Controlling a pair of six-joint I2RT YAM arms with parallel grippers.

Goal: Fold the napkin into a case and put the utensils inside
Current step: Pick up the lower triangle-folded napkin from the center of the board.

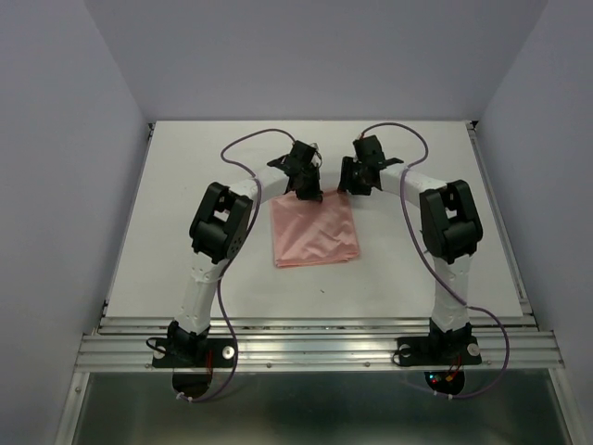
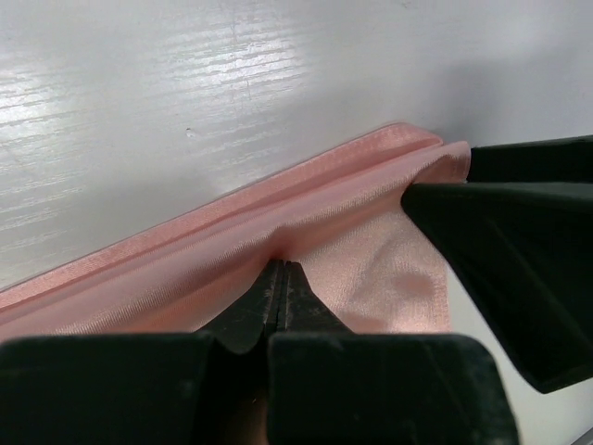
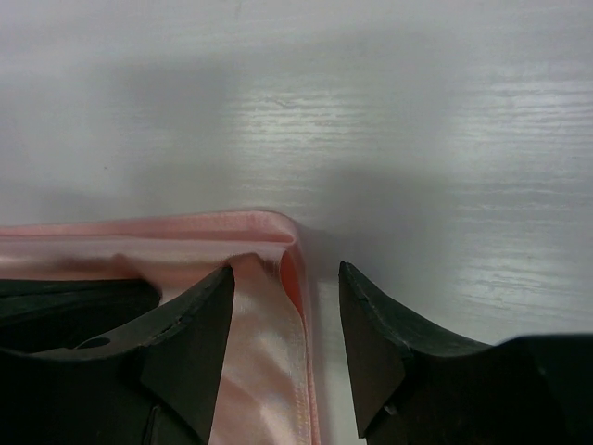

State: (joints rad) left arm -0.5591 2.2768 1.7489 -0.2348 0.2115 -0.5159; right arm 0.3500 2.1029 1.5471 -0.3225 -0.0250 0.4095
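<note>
One napkin [image 1: 313, 232], folded flat on the table [image 1: 185, 176]: our left gripper [image 2: 281, 278] pinches its far edge, right gripper [image 3: 287, 273] spread loose astride the corner; we advise aligning edges squarely before creasing the next fold.

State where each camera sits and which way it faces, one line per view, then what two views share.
Top external: above and behind the bases, facing down at the white table; both arms show whole.
Left wrist: on the left arm, looking along its shut left gripper, which pinches the salmon-pink cloth napkin.
Right wrist: on the right arm, facing down past its open right gripper at the napkin's corner.
Shared: both wrist views show that folded napkin edge.
</note>
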